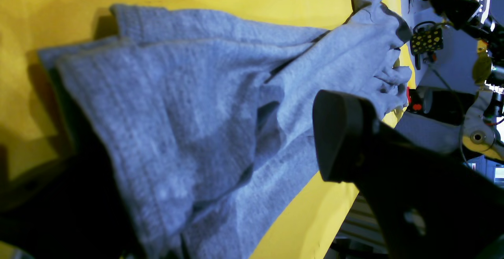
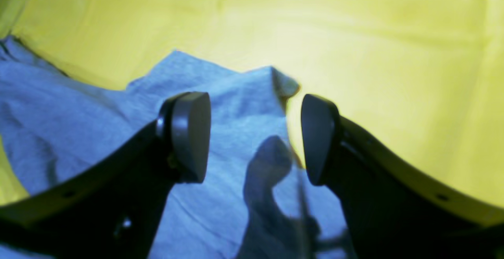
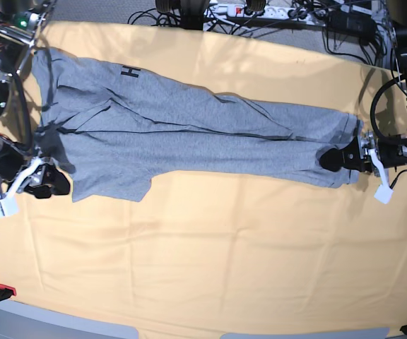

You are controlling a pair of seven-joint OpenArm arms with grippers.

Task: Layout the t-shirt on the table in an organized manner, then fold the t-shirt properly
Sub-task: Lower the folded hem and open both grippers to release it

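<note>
Layout step, near its end. Going left to right in the base view: right gripper (image 3: pixel 48 182) sits at the counter's (image 3: pixel 203 268) left side, just off the t-shirt's (image 3: pixel 189 138) lower left corner, jaws wide and empty (right wrist view shows both pads spread over a grey corner, nothing pinched). T-shirt is stretched long across the counter's far half, nearer the far edge than the near one, folded lengthwise on itself, a bit of black lettering showing near the far left corner. Left gripper (image 3: pixel 339 158) is at the counter's right side, on the shirt's right end, jaws also wide, cloth lying between them; in the left wrist view only one pad shows. Shirt looks released, lying slack with creases along its length. Next move likely calls for regrasping the corners at either end to flatten it or start a fold; both arms would need to pinch together.
</note>
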